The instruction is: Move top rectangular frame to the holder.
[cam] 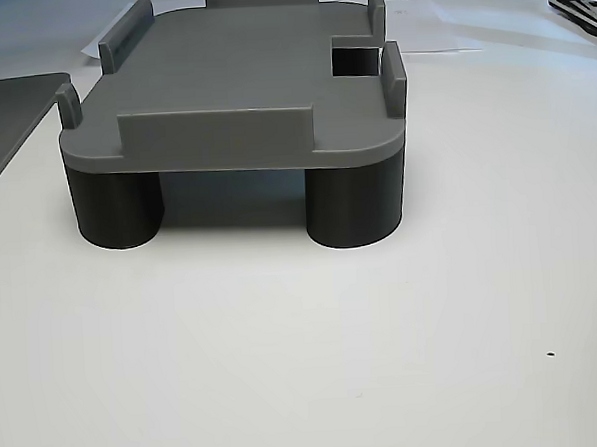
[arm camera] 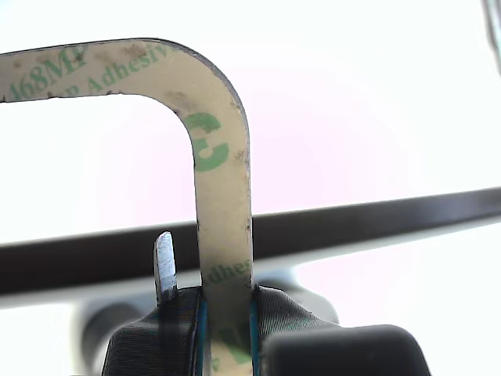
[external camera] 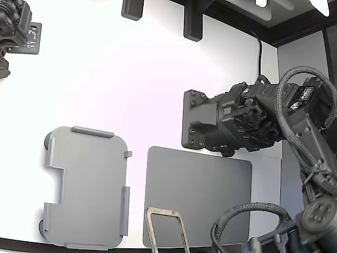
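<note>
In the wrist view my gripper (arm camera: pixel 227 341) is shut on one side of the top rectangular frame (arm camera: pixel 223 157), a thin tan strip with green print and a rounded corner. In the exterior view the frame (external camera: pixel 166 213) rises from the bottom edge, over the near edge of the dark mat; the gripper holding it is out of that view. The holder (external camera: pixel 87 184), a light grey plate with raised edge tabs and a side notch, lies at the exterior view's left, apart from the frame. In the other view the holder (cam: pixel 240 66) stands on dark round legs with nothing on it.
A dark grey mat (external camera: pixel 200 195) lies to the right of the holder in the exterior view. A black arm with a flat plate (external camera: pixel 200 121) hangs above the mat, with cables (external camera: pixel 247 221) at the lower right. Another arm part (external camera: pixel 16 31) is at top left.
</note>
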Robot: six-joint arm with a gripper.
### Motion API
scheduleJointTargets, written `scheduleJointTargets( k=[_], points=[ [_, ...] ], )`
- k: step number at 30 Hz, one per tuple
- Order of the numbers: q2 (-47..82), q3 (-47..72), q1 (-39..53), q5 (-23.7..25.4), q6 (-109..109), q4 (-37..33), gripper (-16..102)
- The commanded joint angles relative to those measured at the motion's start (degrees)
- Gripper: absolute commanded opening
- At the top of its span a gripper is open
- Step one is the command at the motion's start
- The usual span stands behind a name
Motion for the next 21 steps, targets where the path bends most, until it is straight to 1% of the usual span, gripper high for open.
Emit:
scheduleJointTargets(
  k=[1,5,9,11,15,16,19,20,21],
  points=[
    [2.3,-1.6,-3.5,-0.6,1.5,-3.8,-11],
    [2.1,-1.6,-7.1,-3.3,4.6,-6.4,-10],
    [2.1,-1.1,-9.2,-4.9,6.1,-6.7,-10],
    [1.8,-1.0,-9.4,-4.2,8.2,-7.2,-10],
    [0.6,-1.5,-9.2,0.5,17.9,-10.7,-10],
    [0.7,-1.6,-9.8,0.5,20.5,-11.2,-10],
    [1.8,-1.6,-12.6,-2.8,25.8,-11.7,-10],
    [2.1,-1.6,-13.4,-3.7,27.2,-11.8,-8],
    [2.3,-1.6,-14.1,-4.5,28.2,-11.5,-4]
  ],
)
